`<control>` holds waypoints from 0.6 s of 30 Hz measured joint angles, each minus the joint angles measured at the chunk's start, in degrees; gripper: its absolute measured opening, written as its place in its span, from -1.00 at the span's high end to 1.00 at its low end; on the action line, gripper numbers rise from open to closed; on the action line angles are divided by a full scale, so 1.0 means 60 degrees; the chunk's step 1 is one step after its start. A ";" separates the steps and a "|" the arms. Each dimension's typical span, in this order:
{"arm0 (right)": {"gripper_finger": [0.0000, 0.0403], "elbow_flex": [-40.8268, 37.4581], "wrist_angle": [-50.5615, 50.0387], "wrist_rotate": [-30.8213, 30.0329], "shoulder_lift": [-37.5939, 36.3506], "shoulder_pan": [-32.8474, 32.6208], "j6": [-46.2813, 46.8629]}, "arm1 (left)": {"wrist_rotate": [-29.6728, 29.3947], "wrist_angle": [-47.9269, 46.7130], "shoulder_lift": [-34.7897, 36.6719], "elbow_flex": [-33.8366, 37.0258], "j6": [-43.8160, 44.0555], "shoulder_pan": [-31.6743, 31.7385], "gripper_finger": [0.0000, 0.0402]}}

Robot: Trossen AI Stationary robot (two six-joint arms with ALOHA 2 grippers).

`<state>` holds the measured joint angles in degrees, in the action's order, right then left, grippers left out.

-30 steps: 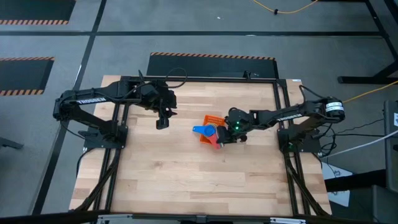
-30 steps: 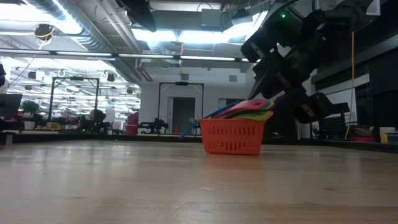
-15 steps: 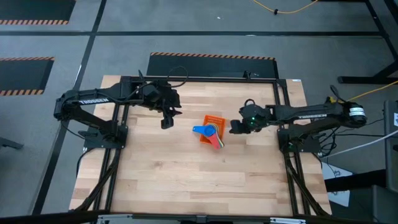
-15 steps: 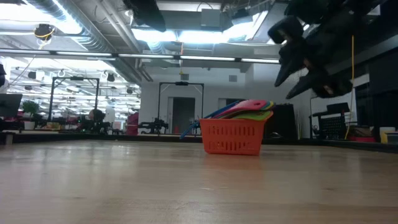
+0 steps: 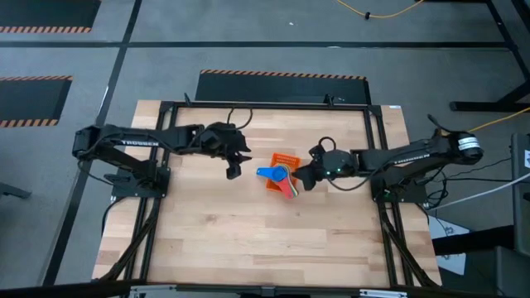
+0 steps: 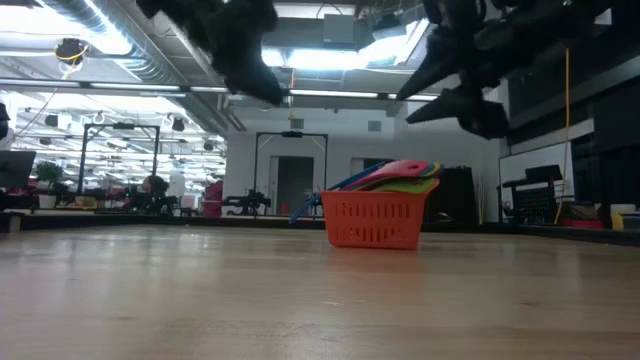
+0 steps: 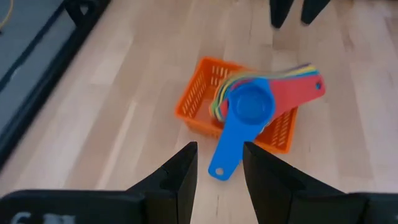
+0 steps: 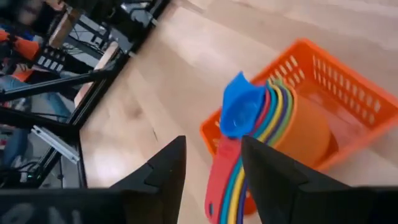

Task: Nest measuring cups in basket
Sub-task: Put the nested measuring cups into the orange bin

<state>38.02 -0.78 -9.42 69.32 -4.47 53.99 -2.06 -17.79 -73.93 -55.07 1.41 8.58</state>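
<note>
- The table (image 5: 248, 240) is carrying one cluster of things near its middle, a little toward the far edge and the right side; both arms are reaching in over it.
- The left arm (image 5: 141, 142) is stretching in from the left edge; the left gripper (image 5: 233, 170) is hanging above the wood just left of the basket, apart from it; its fingers (image 7: 180, 177) are standing parted with only bare table between them, gripping nothing.
- The right arm (image 5: 397, 156) is stretching in from the right edge; the right gripper (image 5: 302, 180) is hovering just beside the basket's right side, above the cups; its fingers (image 8: 165, 171) are standing apart, empty.
- The basket (image 5: 284, 160) is sitting flat on the table between the two grippers; the cups are filling its near end, its far end showing bare mesh.
- The cups (image 5: 281, 175) are lying nested in the basket, tilted; a blue cup (image 7: 252, 104) is sitting on top, its handle sticking out over the rim; the red handle (image 7: 298, 93) and the others are fanning out beneath it.
</note>
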 joint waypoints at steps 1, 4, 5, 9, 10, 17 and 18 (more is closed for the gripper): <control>0.21 0.0000 0.0221 -0.0030 0.0133 0.0000 -0.0120 | -0.0001 0.0143 -0.0001 0.0199 0.0107 0.0000 0.39; 0.21 0.0000 0.0582 -0.0035 0.0637 0.0007 -0.0345 | -0.0001 0.0399 -0.0007 0.0627 0.0435 0.0000 0.39; 0.21 0.0000 0.0683 -0.0035 0.0838 0.0007 -0.0352 | -0.0001 0.0434 -0.0007 0.0698 0.0495 0.0000 0.39; 0.21 0.0000 0.0987 -0.0031 0.1589 0.0035 -0.0559 | -0.0001 0.0418 -0.0007 0.0838 0.0509 0.0002 0.39; 0.21 0.0000 0.1056 -0.0031 0.1738 0.0036 -0.0604 | -0.0001 0.0423 -0.0007 0.0840 0.0508 0.0000 0.39; 0.21 0.0000 0.1164 -0.0025 0.2341 0.0164 -0.0541 | -0.0001 0.0512 -0.0007 0.0842 0.0518 0.0000 0.39; 0.21 0.0000 0.1071 -0.0026 0.2343 0.0164 -0.0489 | -0.0001 0.0514 -0.0007 0.0842 0.0518 0.0004 0.39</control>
<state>38.02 5.64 -9.58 83.37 -3.49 51.05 -2.07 -14.70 -73.97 -50.02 4.51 8.60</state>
